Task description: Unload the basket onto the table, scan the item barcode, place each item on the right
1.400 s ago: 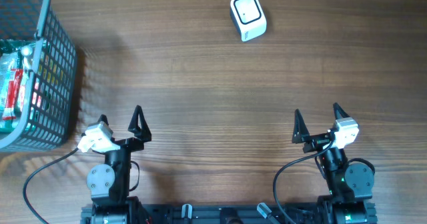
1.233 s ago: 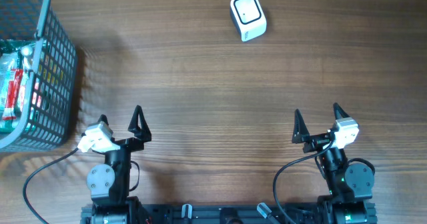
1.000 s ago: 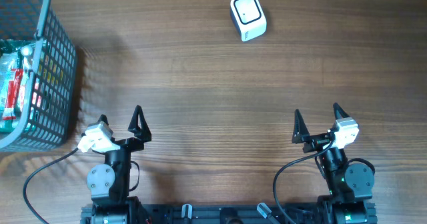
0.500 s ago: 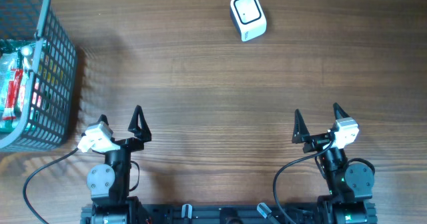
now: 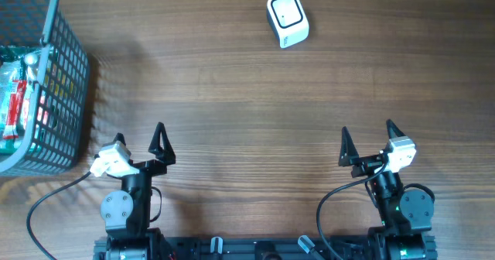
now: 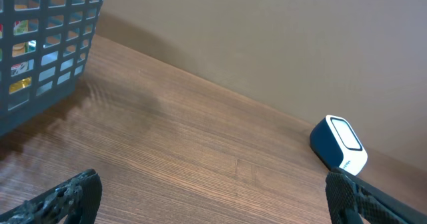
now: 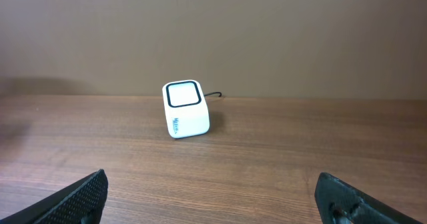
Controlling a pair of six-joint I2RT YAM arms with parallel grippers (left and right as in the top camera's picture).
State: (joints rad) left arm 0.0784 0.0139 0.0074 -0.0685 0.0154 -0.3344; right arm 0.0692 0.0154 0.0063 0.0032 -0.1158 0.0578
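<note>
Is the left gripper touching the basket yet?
Apart. The overhead view shows a strip of bare table between the open left gripper and the basket. In the left wrist view the basket also sits well ahead of the gripper.

One camera looks straight down on the table [image 5: 247, 97]; both wrist cameras sit low, facing forward, sharing the scanner [image 5: 287, 18].

A brown wood-grain table [image 5: 247, 97] spans the whole scene, with a grey plastic lattice basket [image 5: 71, 90] standing at its far left corner and a plain beige wall [image 7: 280, 31] rising behind its far edge.
</note>
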